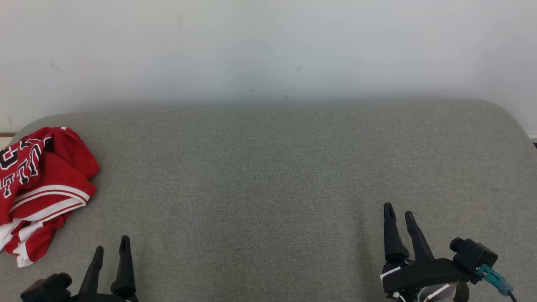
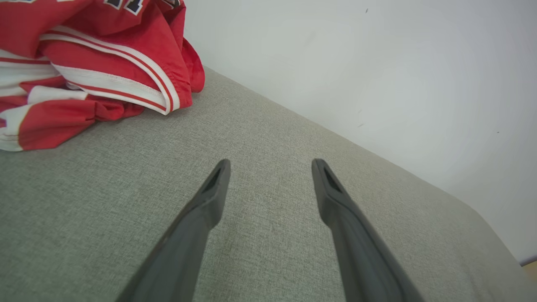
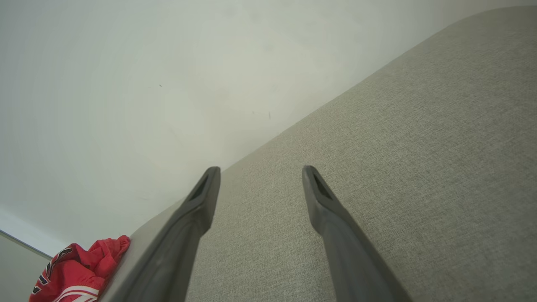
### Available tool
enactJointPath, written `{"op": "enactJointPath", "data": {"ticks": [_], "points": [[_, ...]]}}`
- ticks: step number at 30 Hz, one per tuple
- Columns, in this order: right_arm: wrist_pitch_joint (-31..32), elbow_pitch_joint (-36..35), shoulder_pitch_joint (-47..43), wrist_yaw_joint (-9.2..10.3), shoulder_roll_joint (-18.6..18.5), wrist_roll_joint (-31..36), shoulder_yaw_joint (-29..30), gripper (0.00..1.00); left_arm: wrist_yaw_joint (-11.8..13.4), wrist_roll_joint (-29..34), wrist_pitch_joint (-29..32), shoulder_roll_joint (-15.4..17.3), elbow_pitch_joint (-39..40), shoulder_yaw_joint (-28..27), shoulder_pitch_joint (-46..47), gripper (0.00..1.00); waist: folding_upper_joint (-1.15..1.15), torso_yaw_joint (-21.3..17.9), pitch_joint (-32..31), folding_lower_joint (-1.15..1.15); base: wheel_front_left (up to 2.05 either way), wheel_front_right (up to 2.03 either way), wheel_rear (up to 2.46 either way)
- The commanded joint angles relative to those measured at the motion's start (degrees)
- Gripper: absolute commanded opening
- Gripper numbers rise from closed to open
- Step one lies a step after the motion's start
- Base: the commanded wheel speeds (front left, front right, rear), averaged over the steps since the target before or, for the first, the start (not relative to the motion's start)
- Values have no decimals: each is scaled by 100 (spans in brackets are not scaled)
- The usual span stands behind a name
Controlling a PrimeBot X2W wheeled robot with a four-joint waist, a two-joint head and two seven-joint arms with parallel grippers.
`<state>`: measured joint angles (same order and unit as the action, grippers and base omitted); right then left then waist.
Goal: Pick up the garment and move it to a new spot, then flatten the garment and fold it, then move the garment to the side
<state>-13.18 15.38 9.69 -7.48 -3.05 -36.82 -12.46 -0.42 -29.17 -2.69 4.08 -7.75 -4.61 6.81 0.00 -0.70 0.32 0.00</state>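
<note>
Head view: crumpled garment [image 1: 42, 188] sits ahead-left of left gripper [image 1: 112, 243], not touching; it and right gripper [image 1: 398, 209] gape wide, empty. Best: reach over, pinch raised fold deep, lift clear.

Garment [image 1: 42, 188]: red, white striped trim, black white-edged lettering. Cushion [image 1: 268, 176]: grey-green weave. Wall [image 1: 268, 46]: off-white.
</note>
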Motion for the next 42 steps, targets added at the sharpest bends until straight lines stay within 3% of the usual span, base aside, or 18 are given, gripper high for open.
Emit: {"op": "enactJointPath", "data": {"ticks": [1, 22, 42], "points": [[-41, -34, -28, -2, 7, 266, 20, 100, 26, 211, -95, 92, 77, 90, -48, 100, 0, -3, -8, 0, 0, 0, 0], [168, -195, -189, -2, 16, 2021, 304, 100, 419, 1395, -579, 347, 74, 664, -198, 100, 0, -72, -91, 0, 0, 0, 0], [400, -465, -401, -1, 19, 2910, 583, 100, 589, 2075, -982, 382, 164, 1015, -301, 100, 0, -147, -130, 0, 0, 0, 0]]}}
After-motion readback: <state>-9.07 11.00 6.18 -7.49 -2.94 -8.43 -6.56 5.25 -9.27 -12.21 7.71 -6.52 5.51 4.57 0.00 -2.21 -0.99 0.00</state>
